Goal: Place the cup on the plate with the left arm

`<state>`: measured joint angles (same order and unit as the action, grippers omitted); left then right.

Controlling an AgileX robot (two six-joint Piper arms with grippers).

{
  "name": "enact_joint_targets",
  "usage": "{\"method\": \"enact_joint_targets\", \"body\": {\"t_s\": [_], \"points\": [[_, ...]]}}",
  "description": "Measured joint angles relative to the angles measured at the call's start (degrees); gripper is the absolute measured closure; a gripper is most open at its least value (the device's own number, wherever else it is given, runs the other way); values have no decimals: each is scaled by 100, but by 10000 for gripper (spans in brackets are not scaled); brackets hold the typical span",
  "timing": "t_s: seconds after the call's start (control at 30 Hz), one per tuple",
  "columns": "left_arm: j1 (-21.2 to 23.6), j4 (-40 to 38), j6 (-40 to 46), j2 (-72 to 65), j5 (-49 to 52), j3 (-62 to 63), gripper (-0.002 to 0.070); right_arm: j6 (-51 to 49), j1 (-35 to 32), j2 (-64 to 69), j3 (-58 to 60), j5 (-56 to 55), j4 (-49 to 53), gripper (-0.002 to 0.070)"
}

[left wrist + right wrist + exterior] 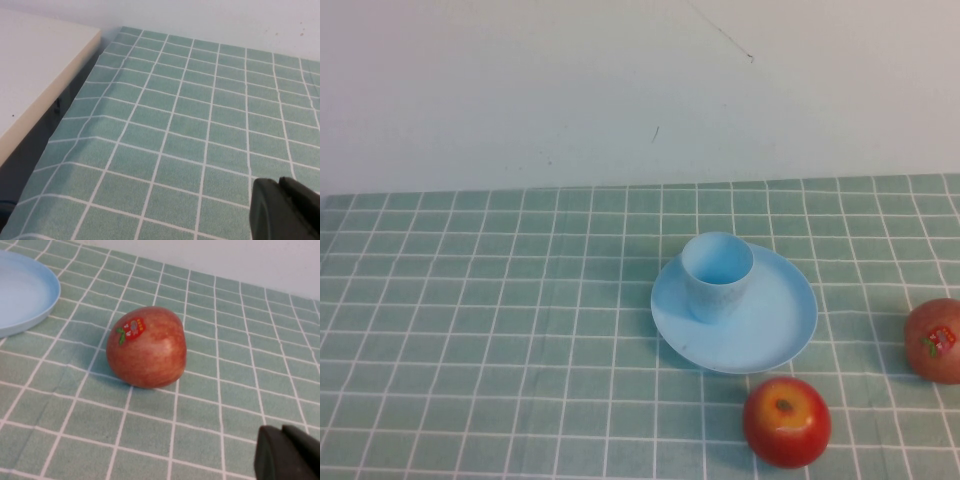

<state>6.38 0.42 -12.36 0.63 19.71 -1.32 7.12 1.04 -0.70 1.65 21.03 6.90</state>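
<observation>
the small light-blue tapered plastic cup is seen upright on the round light-blue shallow plastic plate, set on the plate's left part, toward the far edge of the desk. the plate rests on the green cloth with a white grid, right of the desk's centre. a shiny red apple with a yellow patch at the stem is located near the front edge, just beside the plate's rim but apart from it. a duller reddish apple bearing a small sticker is located at the right edge of the desk, apart from the plate. neither arm is shown in the high view. the black left gripper is shown only as a dark tip above bare cloth near the left edge of the desk, beside a pale board; it is fully closed, holding nothing. the black right gripper is held over the cloth near the stickered apple, without contact; it is fully closed and empty too.
</observation>
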Motion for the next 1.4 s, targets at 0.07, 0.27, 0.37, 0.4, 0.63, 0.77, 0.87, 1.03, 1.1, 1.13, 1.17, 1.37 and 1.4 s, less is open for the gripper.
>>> {"method": "enact_joint_targets", "body": {"t_s": [0.07,0.27,0.37,0.4,0.63,0.77,0.87,1.03,1.1,1.13,1.17,1.37,1.4], "points": [[0,0,0,0,0,0,675,0,0,0,0,0,0,678],[0,0,-11,0,0,0,675,0,0,0,0,0,0,678],[0,0,-28,0,0,0,675,0,0,0,0,0,0,678],[0,0,-28,0,0,0,675,0,0,0,0,0,0,678],[0,0,-15,0,0,0,675,0,0,0,0,0,0,678],[0,0,33,0,0,0,675,0,0,0,0,0,0,678],[0,0,42,0,0,0,675,0,0,0,0,0,0,678],[0,10,45,0,0,0,675,0,0,0,0,0,0,678],[0,32,55,0,0,0,675,0,0,0,0,0,0,678],[0,43,55,0,0,0,675,0,0,0,0,0,0,678],[0,59,55,0,0,0,675,0,0,0,0,0,0,678],[0,84,55,0,0,0,675,0,0,0,0,0,0,678],[0,89,55,0,0,0,675,0,0,0,0,0,0,678]]}}
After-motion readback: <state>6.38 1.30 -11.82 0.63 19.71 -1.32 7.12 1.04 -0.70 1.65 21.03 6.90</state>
